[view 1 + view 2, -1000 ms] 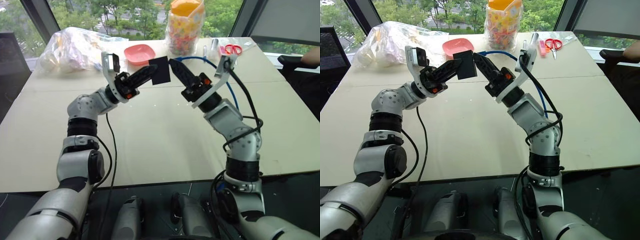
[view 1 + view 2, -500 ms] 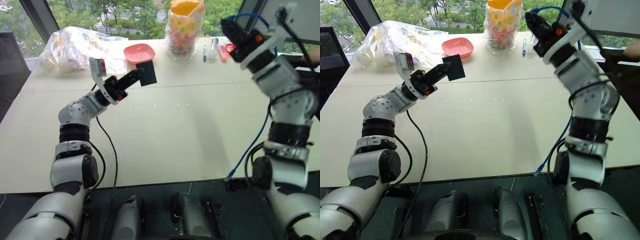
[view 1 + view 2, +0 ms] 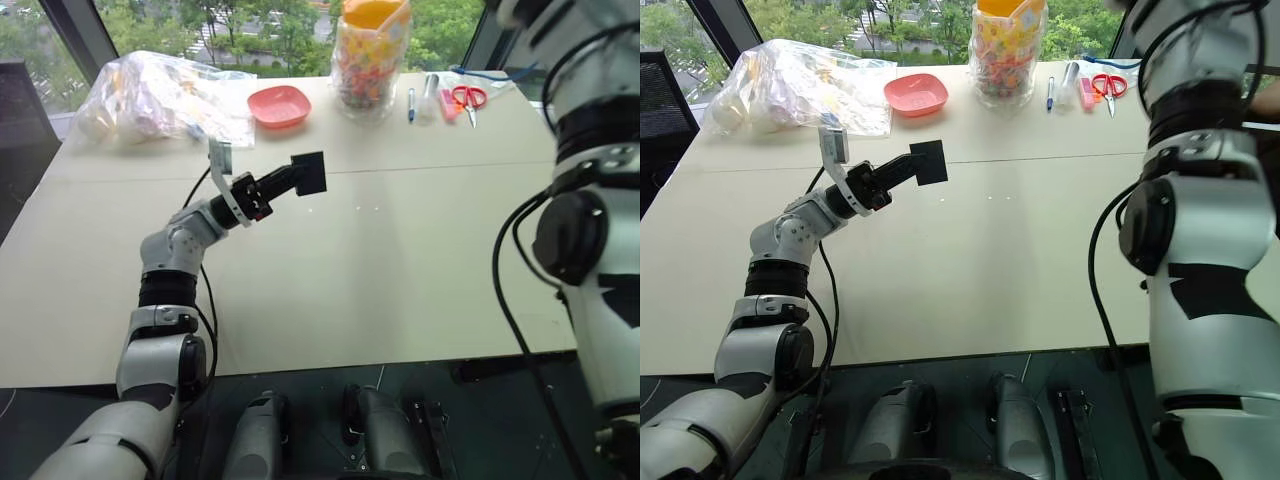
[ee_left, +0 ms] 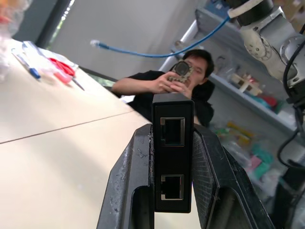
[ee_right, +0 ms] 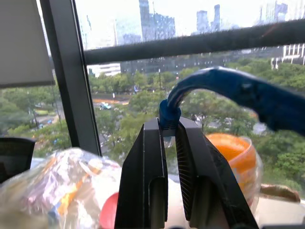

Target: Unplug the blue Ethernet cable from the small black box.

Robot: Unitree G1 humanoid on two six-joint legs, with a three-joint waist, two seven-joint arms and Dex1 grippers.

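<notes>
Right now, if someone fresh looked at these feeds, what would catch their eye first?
The small black box pinched in the left hand above the middle of the table, both its ports empty. Next, the blue Ethernet cable gripped by its plug end in the right hand, raised high against the window, free of the box.

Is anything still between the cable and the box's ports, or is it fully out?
Fully out. The small black box sits in the left gripper with both ports empty; the blue Ethernet cable is clamped in the right gripper, well apart.
</notes>
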